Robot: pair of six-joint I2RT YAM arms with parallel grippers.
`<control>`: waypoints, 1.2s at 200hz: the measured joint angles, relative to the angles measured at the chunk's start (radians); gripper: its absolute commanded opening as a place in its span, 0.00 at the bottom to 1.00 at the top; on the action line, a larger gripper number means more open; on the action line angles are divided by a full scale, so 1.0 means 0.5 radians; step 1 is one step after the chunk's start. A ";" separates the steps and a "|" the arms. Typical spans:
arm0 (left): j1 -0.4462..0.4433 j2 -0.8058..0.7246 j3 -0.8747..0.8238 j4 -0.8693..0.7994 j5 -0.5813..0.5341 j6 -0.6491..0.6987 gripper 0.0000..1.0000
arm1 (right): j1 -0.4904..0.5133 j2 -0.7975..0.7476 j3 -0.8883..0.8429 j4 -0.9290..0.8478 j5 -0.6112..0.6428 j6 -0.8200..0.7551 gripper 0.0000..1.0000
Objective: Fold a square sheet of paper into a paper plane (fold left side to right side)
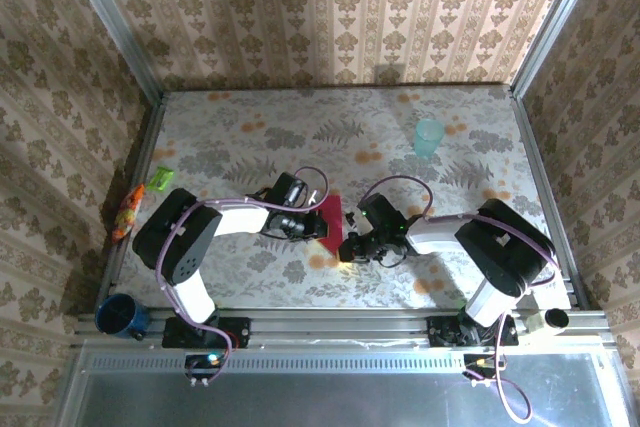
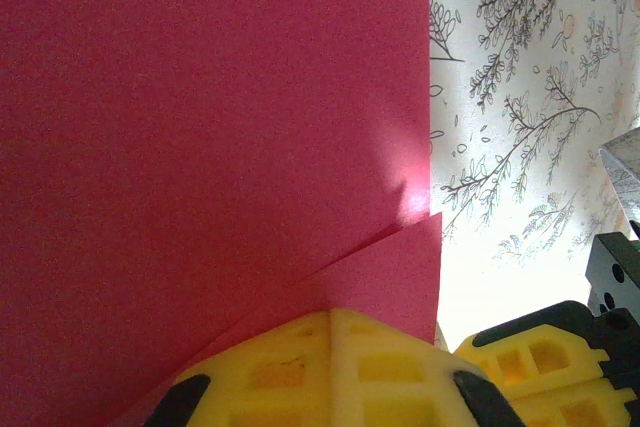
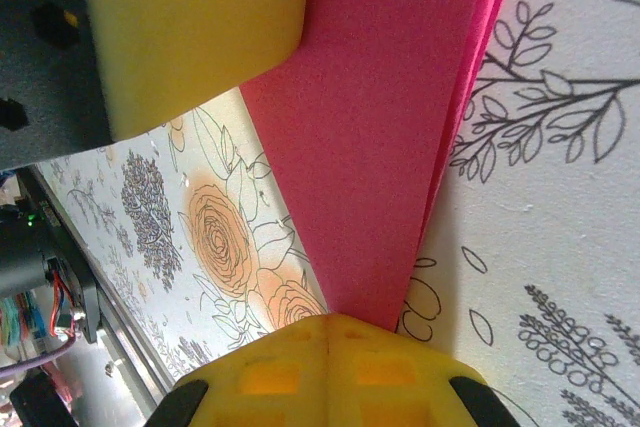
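Left claw (image 2: 332,347) and right claw (image 3: 328,347) are both closed, tips against the folded paper (image 1: 329,215) between them, pinching or pressing, I cannot tell which. Its long axis runs straight ahead of the right claw.

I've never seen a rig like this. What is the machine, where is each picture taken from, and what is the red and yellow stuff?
These are two robot arms bolted to the near edge of a flowered table. The overhead picture looks down from above and behind: left arm, right arm. The other two come from cameras on the wrists, each seeing its own yellow fingers close up. The red is a sheet of paper, folded into layers, lying between the arms. The left fingers and right fingers are both shut, tips against the paper; whether they pinch or press it I cannot tell. Also on the table: a teal cup, a green packet and an orange packet.
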 measured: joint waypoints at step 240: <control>0.419 -0.304 -0.062 0.027 0.008 0.170 0.52 | -0.372 -0.014 0.212 -0.082 -0.036 -0.275 0.45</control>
